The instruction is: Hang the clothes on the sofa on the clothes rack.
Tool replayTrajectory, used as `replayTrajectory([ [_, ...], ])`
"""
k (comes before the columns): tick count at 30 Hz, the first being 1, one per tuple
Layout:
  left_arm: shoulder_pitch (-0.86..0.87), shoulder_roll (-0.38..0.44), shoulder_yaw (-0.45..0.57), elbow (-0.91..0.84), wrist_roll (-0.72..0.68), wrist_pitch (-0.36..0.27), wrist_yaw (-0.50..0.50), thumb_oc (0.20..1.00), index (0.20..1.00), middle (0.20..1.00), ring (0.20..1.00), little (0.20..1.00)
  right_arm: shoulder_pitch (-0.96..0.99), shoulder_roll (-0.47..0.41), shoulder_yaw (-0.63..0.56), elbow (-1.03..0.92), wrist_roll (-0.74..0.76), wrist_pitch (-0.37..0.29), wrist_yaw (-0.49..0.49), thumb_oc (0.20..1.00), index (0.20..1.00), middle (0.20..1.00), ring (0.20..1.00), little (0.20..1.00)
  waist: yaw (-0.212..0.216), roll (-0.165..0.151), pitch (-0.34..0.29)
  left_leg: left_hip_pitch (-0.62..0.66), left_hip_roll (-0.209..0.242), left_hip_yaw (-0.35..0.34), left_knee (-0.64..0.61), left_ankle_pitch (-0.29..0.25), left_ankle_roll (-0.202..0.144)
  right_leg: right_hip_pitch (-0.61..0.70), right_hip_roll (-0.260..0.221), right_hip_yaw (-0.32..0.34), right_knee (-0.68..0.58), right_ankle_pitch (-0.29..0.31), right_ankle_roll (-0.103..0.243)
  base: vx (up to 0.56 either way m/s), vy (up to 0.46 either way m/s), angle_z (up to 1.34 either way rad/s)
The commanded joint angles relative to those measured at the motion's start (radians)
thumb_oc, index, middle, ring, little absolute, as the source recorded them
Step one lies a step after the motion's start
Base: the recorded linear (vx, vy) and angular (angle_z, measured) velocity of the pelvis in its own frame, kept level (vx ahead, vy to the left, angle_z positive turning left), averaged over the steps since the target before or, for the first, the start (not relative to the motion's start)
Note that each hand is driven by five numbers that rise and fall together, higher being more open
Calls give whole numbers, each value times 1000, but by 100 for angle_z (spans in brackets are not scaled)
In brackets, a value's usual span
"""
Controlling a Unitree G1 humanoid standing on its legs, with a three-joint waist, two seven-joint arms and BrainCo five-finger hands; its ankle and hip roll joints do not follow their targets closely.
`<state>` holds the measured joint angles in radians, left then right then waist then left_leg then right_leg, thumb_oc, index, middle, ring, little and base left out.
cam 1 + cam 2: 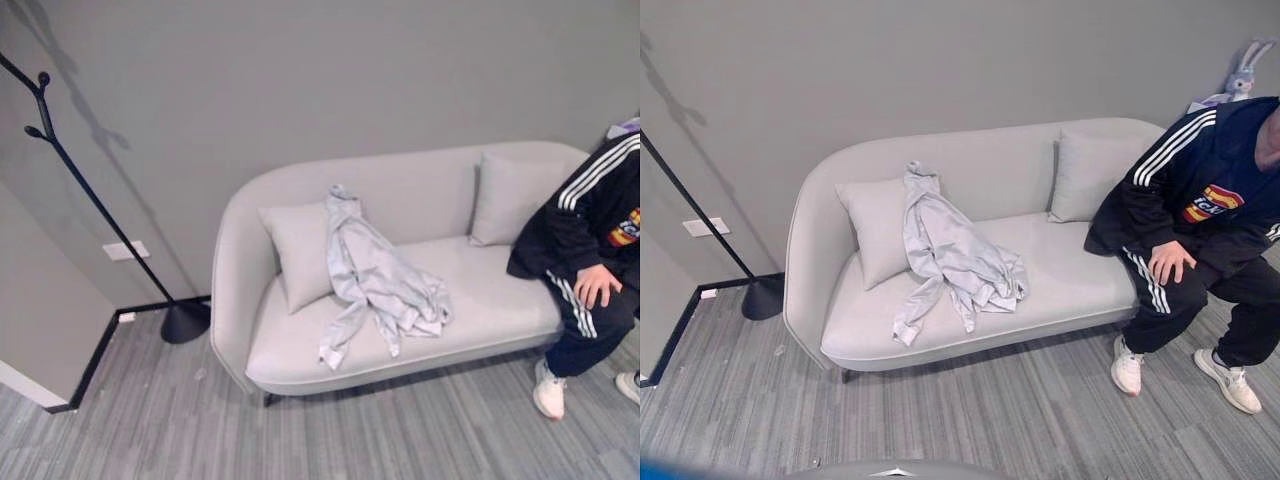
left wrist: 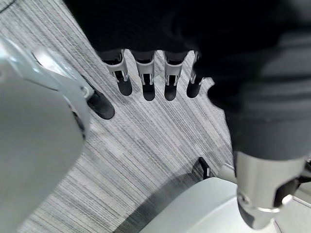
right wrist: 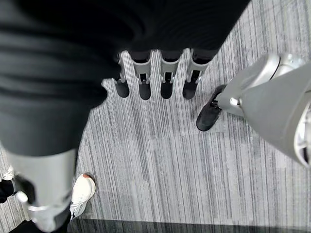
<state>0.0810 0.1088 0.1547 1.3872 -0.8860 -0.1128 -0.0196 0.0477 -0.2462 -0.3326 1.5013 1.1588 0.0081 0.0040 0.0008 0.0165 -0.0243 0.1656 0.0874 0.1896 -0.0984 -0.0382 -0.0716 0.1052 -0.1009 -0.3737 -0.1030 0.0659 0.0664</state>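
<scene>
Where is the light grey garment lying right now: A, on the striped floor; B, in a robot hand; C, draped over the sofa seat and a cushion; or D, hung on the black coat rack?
C: the light grey garment lies across the pale grey sofa seat, its top against the left cushion.

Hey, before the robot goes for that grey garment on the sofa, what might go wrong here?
The garment lies crumpled across a cushion, so a grab may catch the cushion too. One sleeve dangles over the sofa seat's front edge and could drag on the floor. A person sits at the sofa's far end, perhaps within arm swing. The left hand and right hand hang open, holding nothing.
</scene>
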Motion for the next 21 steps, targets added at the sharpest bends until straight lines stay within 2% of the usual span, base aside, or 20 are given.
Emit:
replayTrajectory([
  [1,-71,-3,-12,37,58,-21,0,1000,1000,1000,1000,1000,-77,12,10,86,1,-15,-4,1000,1000,1000,1000,1000,-11,-18,14,-32,57,62,17,5,-27,62,-73,-10,16,-105,61,0,0,0],
  [21,-68,-12,-63,69,108,-11,-15,1000,1000,1000,1000,1000,-77,14,84,85,-105,-6,11,1000,1000,1000,1000,1000,-16,-17,20,-18,51,60,14,-4,-22,75,-77,-13,16,-107,62,0,0,0],
])
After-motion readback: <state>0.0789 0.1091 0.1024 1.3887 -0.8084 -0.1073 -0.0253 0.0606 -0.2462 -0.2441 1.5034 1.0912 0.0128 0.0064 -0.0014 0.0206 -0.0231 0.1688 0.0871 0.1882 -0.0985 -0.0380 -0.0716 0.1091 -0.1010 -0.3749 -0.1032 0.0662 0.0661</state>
